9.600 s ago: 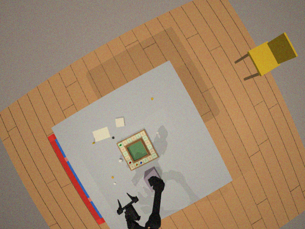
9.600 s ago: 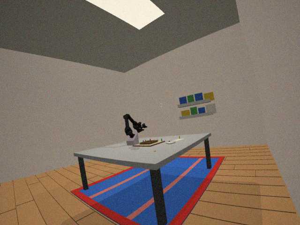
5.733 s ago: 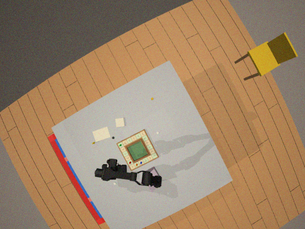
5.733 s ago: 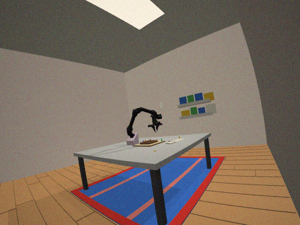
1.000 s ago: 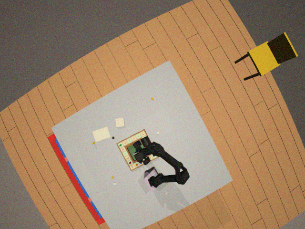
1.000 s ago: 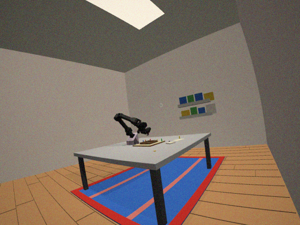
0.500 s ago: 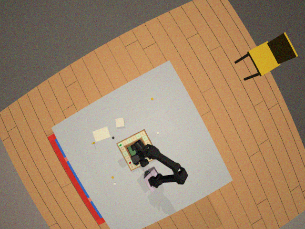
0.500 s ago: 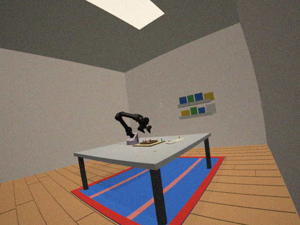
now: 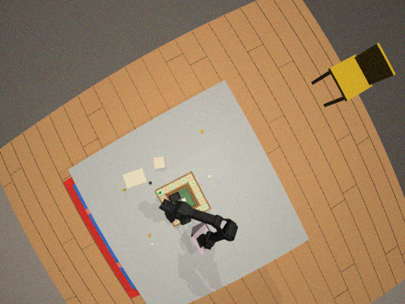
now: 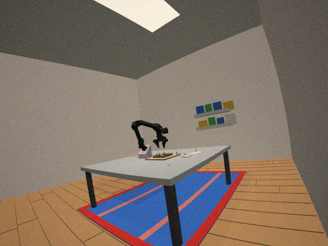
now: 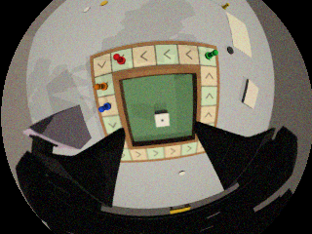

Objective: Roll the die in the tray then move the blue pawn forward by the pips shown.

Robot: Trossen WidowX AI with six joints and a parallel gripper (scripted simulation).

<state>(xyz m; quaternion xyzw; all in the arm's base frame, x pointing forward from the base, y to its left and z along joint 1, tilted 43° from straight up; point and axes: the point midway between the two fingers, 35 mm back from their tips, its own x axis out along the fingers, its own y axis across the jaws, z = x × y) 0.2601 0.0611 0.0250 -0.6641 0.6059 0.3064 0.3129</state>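
In the wrist view, you see the pincer (image 11: 159, 146) spread wide and holding nothing, its two dark fingers framing the lower half of the frame above the board (image 11: 214, 100). The die (image 11: 160, 119) lies on the green floor of the tray (image 11: 139, 94) at the centre of the board, just below frame centre; its top face appears to show a single pip, though it is small. On the left column of squares, the blue pawn (image 11: 104, 108) stands just below the orange pawn (image 11: 101, 86). The red pawn (image 11: 119, 58) stands in the top row near the left corner, the green pawn (image 11: 210, 55) at the top right corner. In the exterior view, the pincer (image 10: 160, 144) hangs above the board, well apart from the counter (image 10: 148, 169).
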